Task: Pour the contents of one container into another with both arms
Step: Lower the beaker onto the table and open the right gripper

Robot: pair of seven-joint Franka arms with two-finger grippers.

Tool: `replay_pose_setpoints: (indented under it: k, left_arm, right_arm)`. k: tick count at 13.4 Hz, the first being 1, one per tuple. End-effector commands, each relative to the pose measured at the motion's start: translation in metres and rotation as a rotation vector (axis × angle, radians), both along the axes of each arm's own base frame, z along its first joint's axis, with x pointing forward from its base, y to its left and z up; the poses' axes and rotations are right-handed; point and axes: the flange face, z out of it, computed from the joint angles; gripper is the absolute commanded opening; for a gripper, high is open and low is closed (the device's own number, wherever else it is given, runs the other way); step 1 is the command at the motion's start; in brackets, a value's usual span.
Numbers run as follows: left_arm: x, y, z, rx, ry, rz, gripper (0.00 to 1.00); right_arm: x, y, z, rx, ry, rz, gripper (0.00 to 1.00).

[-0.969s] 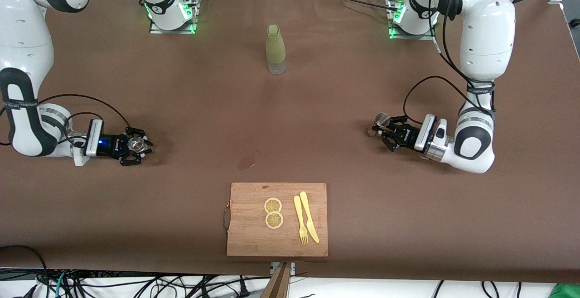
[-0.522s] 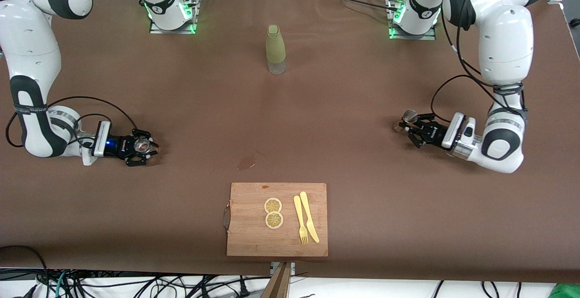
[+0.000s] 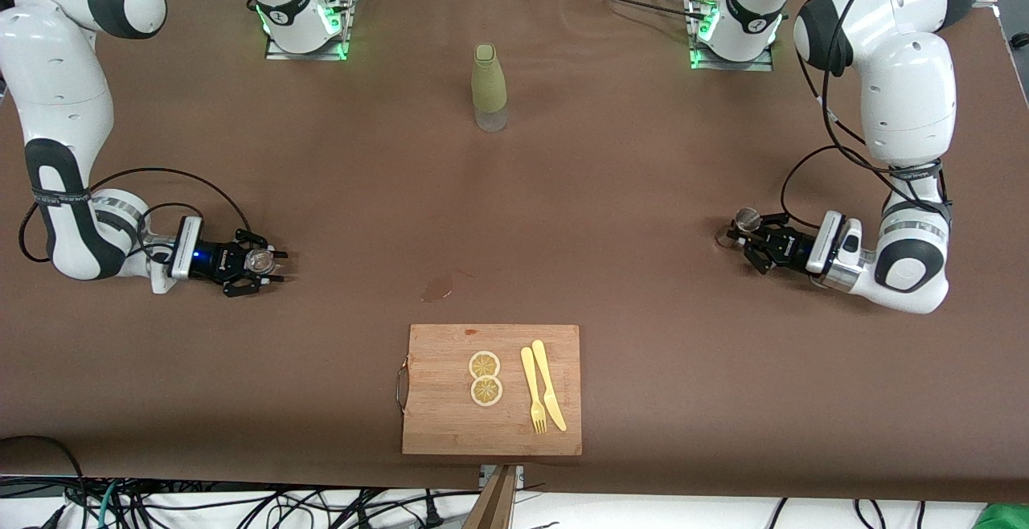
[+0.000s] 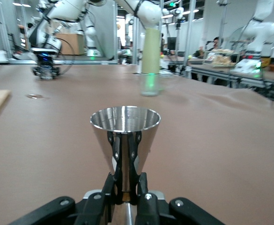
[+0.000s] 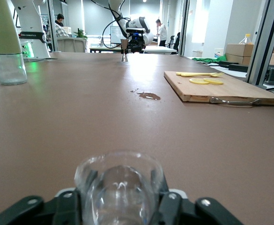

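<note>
Jigger [image 3: 748, 218] upright, clamped at its waist by left gripper [image 3: 744, 241] at frame's right edge, glass [image 3: 259, 259] on table [image 3: 563, 191] at frame's left between right gripper's [image 3: 265, 265] fingers, grip unclear.

A robotics lab: other robot arms [image 4: 141, 9], desks, seated workers [image 5: 59, 26].
</note>
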Motion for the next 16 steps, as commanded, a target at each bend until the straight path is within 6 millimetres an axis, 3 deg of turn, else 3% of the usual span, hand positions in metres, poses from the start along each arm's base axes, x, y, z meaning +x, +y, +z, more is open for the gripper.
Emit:
replay_pose_setpoints:
  k: [1,2,6,11,14,15,16]
  left_arm:
    - [0.018,0.016,0.021,-0.045,-0.1,0.002,0.0]
    - [0.019,0.023,0.023,-0.038,-0.092,0.032,0.0]
    - [0.01,0.023,-0.014,-0.081,-0.036,0.11,0.0]
    - [0.008,0.022,-0.022,-0.096,-0.018,0.14,0.0]
    - [0.007,0.024,-0.023,-0.096,-0.018,0.14,0.0]
    - [0.007,0.023,-0.023,-0.097,-0.016,0.138,0.15]
    - [0.006,0.023,-0.024,-0.097,-0.016,0.138,0.2]
  right_arm:
    - [-0.001,-0.013,-0.001,-0.003,-0.014,-0.03,1.0]
    - [-0.002,-0.018,-0.001,-0.008,-0.012,-0.033,1.0]
    - [-0.009,-0.044,0.004,-0.041,0.008,-0.049,1.0]
    - [-0.018,-0.097,0.026,-0.099,0.015,-0.077,1.0]
    - [-0.005,-0.121,0.061,-0.16,0.053,-0.06,1.0]
    - [0.0,-0.129,0.079,-0.176,0.075,-0.074,1.0]
    - [0.004,-0.135,0.093,-0.188,0.115,-0.088,1.0]
